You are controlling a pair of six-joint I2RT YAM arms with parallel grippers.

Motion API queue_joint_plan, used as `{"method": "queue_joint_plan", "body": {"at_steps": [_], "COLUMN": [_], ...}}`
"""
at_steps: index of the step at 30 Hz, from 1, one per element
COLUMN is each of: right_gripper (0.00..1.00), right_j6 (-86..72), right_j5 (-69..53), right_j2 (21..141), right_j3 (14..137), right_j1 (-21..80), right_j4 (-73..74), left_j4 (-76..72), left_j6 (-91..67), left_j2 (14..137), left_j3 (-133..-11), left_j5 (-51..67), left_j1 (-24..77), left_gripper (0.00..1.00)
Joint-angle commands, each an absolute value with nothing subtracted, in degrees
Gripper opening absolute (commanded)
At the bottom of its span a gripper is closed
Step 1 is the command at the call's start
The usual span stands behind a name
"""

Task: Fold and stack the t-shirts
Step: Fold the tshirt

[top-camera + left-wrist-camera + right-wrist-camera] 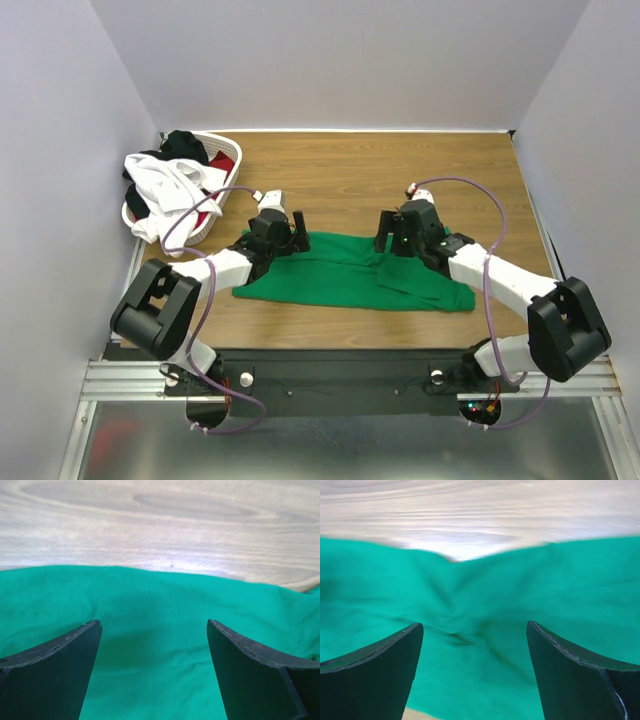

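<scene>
The green shirt (350, 270) lies spread across the near middle of the wooden counter (350, 180) as a wide, rumpled band, its long side running left to right. Its right end is more bunched than its left.

The left gripper (288, 230) sits over the shirt's far edge near the left end. In the left wrist view the gripper (154, 625) is spread wide, with smooth green cloth between the two dark fingers (60, 665) and nothing pinched. Bare wood shows just beyond the cloth edge.

The right gripper (395, 232) sits over the far edge toward the shirt's right side. In its wrist view the gripper (474, 626) is also spread wide, its fingers (575, 672) either side of creased green cloth that dips at the far edge. Neither gripper touches the cloth.

At the far left stands a white basket (230, 157), well apart from the green shirt. A white shirt (175, 190) spills over its near rim, with black (185, 145) and red (222, 162) cloth showing inside.
</scene>
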State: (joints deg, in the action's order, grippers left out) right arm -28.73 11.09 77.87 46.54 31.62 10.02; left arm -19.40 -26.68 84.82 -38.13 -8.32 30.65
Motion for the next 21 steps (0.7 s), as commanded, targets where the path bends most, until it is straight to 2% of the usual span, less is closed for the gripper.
{"method": "queue_joint_plan", "body": {"at_steps": [1, 12, 21], "right_gripper": [0.9, 0.91, 0.91], "right_j6": [-29.27, -28.3, -27.34], "right_j5": [11.34, 8.26, 4.92], "right_j2": [76.73, 86.04, 94.39], "right_j3": [43.77, 43.15, 48.68], "right_j1": [24.98, 13.45, 7.04], "right_j4": [12.13, 11.95, 11.78], "left_j4": [-22.23, -23.11, -25.22], "left_j6": [-26.89, -28.38, -33.47], "left_j2": [87.35, 88.77, 86.49], "left_j3": [-39.2, -37.45, -33.14], "left_j5": [-7.74, -8.7, -11.78], "left_j1": [30.85, 30.85, 30.94], "left_gripper": [0.99, 0.98, 0.99]}}
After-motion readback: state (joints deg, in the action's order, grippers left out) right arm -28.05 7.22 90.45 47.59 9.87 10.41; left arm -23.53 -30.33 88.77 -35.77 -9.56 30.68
